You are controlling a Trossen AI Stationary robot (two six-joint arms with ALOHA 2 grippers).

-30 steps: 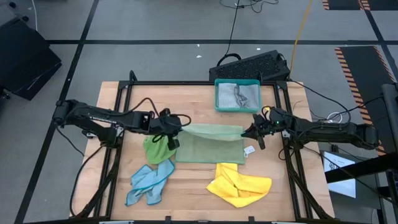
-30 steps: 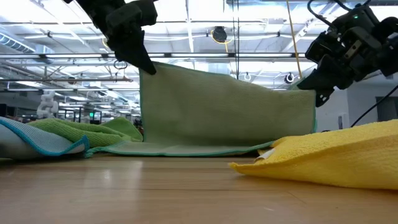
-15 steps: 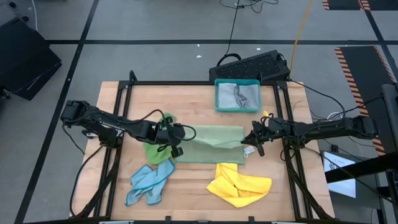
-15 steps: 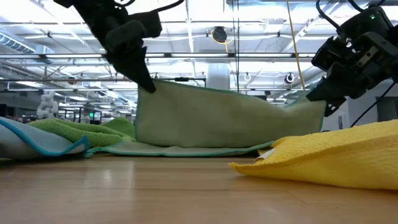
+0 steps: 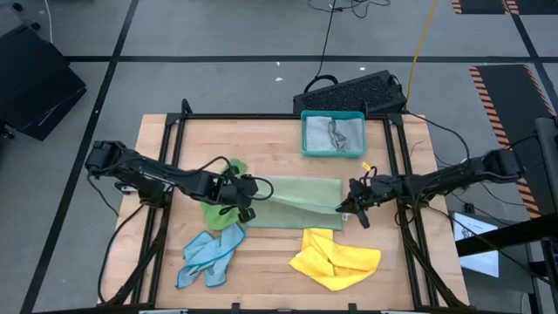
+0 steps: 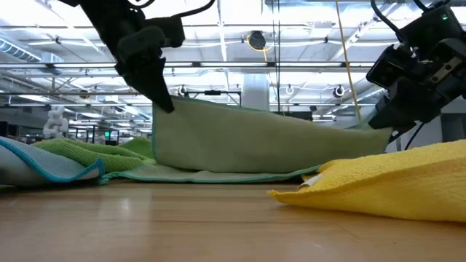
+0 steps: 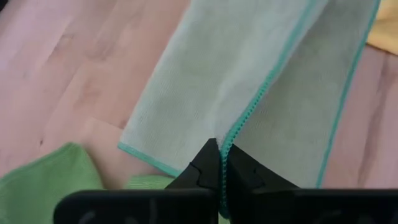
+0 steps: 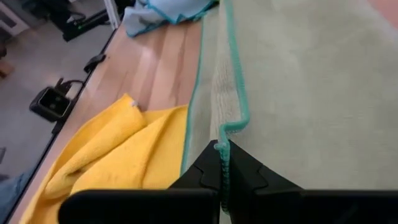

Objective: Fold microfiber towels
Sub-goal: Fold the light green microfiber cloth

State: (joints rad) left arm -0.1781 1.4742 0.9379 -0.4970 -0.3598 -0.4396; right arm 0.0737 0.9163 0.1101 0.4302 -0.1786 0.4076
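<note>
Two hands, left hand [image 5: 242, 203] and right hand [image 5: 353, 208], each pinch a corner of the soft pale green microfiber towel [image 5: 296, 202], stretched lengthwise between them.

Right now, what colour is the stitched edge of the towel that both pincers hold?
Teal, on a pale green towel; the left wrist view shows it best.

Bare table [image 5: 270, 148] lies open behind; a yellow towel [image 5: 336, 257] and blue towel [image 5: 209, 255] crowd the front.
</note>
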